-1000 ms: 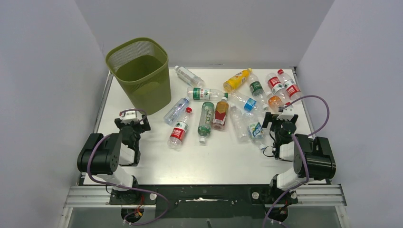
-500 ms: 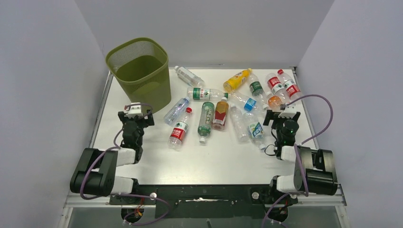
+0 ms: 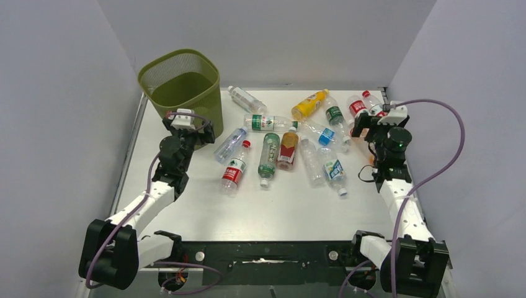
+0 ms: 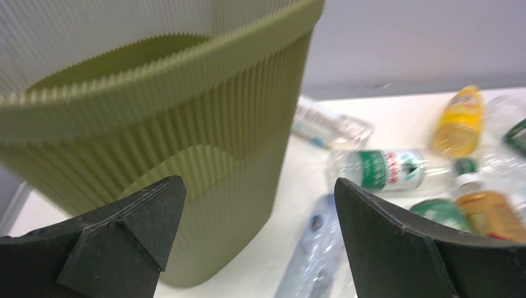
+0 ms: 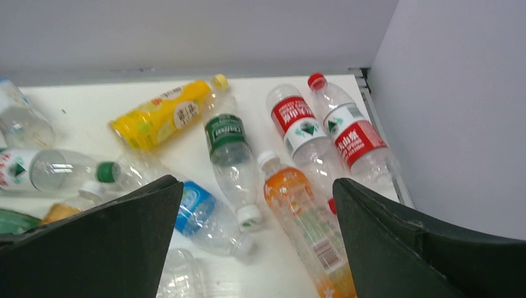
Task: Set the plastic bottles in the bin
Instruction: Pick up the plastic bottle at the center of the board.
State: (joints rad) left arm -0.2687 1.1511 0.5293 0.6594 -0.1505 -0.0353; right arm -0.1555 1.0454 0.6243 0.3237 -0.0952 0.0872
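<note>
The olive-green mesh bin (image 3: 183, 93) stands at the far left of the white table; it fills the left half of the left wrist view (image 4: 155, 149). Several plastic bottles lie flat across the middle and far right. My left gripper (image 3: 191, 123) is open and empty, raised next to the bin's near right corner, with a blue-label bottle (image 3: 230, 144) just to its right (image 4: 313, 254). My right gripper (image 3: 378, 122) is open and empty above an orange bottle (image 5: 304, 217), a green-label bottle (image 5: 229, 146) and two red-label bottles (image 5: 296, 124). A yellow bottle (image 5: 164, 115) lies farther back.
Grey walls close the table on the left, back and right. A metal rail (image 5: 378, 124) runs along the table's right edge beside the red-label bottles. A red-label bottle (image 3: 234, 167) and a green bottle (image 3: 268, 155) lie mid-table.
Both arms have stretched away from their bases. The left gripper moved up to the bin's near right corner. The right gripper moved to the far right bottles. No bottle has moved.
</note>
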